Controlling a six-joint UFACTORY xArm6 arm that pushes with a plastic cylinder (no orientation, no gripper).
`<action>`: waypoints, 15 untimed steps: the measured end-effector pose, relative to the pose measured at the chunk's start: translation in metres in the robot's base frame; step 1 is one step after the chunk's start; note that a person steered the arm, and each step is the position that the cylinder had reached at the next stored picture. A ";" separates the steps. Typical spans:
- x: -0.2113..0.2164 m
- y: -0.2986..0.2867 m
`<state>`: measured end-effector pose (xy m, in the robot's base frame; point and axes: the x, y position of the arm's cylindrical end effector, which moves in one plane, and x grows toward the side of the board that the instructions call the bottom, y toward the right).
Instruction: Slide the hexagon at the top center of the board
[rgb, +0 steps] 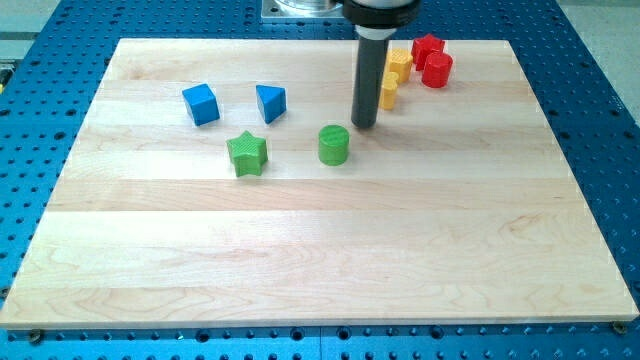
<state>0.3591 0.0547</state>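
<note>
My dark rod comes down from the view's top centre and my tip (363, 125) rests on the board. A yellow block (389, 93) sits just right of the rod, partly hidden by it. Another yellow block (400, 64), hexagon-like, lies above it. My tip is just below-left of the lower yellow block, very near it; contact cannot be told. A green cylinder (334, 144) lies just below-left of my tip.
Two red blocks, one star-like (427, 48) and one cylinder (437, 70), sit right of the yellow ones. A blue cube (201, 104), a blue triangle (270, 102) and a green star (247, 153) lie at the left. The wooden board (320, 260) sits on a blue perforated table.
</note>
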 end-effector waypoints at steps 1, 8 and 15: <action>-0.011 0.016; -0.041 -0.017; -0.146 0.112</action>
<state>0.2130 0.1667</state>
